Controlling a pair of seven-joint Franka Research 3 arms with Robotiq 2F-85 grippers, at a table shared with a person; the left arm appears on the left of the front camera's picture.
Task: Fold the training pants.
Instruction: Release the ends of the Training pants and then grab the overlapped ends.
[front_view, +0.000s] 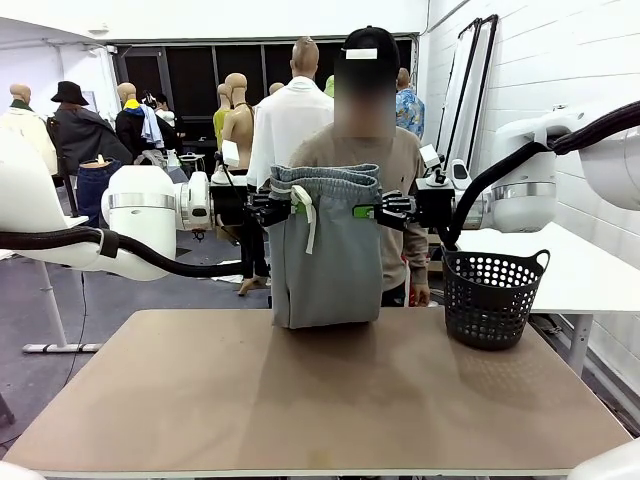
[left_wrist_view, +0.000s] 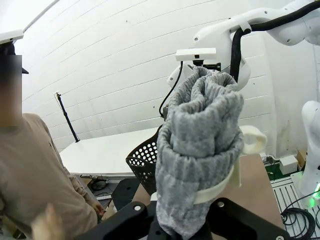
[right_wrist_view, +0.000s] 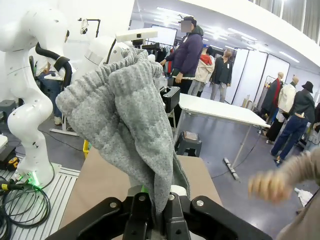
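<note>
The training pants (front_view: 325, 255), light grey with a white drawstring (front_view: 305, 210), hang folded in the air above the far half of the brown table (front_view: 320, 400). Their lower edge just reaches the tabletop. My left gripper (front_view: 270, 208) is shut on the waistband's left end, and my right gripper (front_view: 385, 210) is shut on its right end. In the left wrist view the bunched grey pants (left_wrist_view: 197, 150) rise from between the closed fingers, with the drawstring (left_wrist_view: 220, 190) looped round. In the right wrist view the grey pants (right_wrist_view: 127, 120) are pinched between the shut fingers.
A black perforated basket (front_view: 493, 297) stands on the table's far right. A person in a beige top (front_view: 400, 160) stands behind the hanging pants at the far side. A white table (front_view: 560, 265) is at right.
</note>
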